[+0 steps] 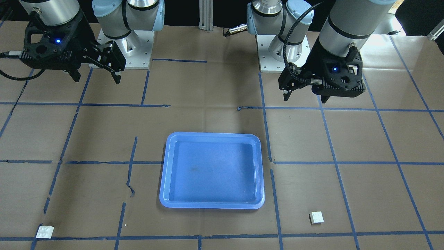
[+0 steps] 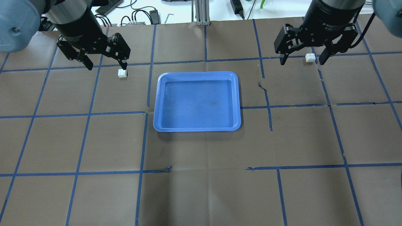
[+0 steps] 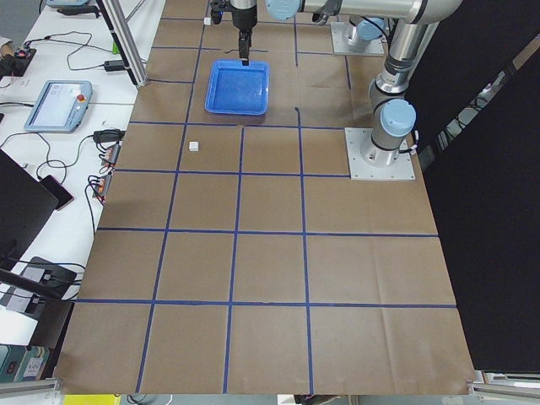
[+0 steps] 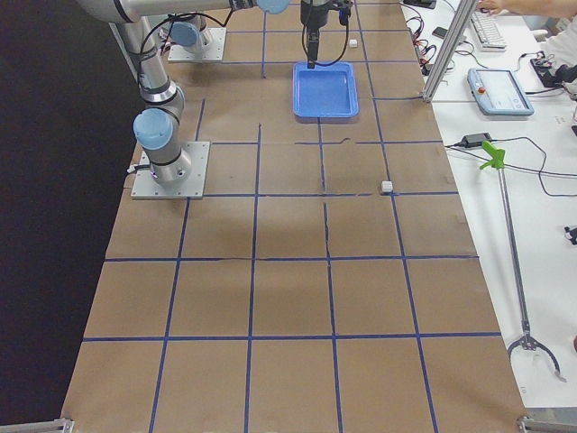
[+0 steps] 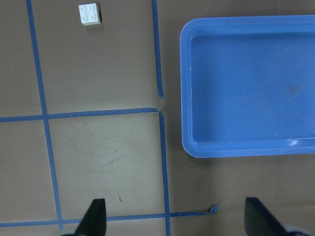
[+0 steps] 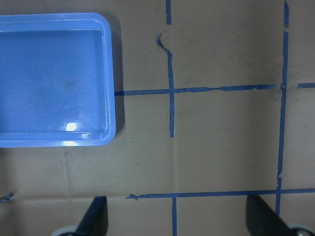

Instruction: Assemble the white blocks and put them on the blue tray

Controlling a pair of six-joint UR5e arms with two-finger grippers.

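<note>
Both pincers hang high above the table (image 2: 201, 188), jaws spread wide and empty. Neither block is grasped or joined, so the assembly step is not yet begun.

**Block locations.** Taking the blue tray (image 2: 196, 100) as dial centre in the overhead view, the left block (image 2: 122, 73) lies at 10 o'clock and the right block (image 2: 310, 57) at 2 o'clock. Each sits studs-up on the table, apart from the tray and well apart from the other.

**Governing relation.** In the left wrist view, the left block appears at 11 o'clock from the left gripper (image 5: 177, 219), towards the far table edge, with the tray at 1 o'clock. The left gripper probably has to travel outward and descend. The overhead view shows this block just under one fingertip, but that is a height effect, not contact.

**Right side.** The right wrist view shows no block, only the tray at 10 o'clock. Overhead, the right block appears between the fingers of the right gripper (image 2: 301, 59), again well below them.

**Axis.** The blocks are square, so there is no long axis to align.

**Nearer arm.** Each arm is nearer to the block on its own side.
</note>
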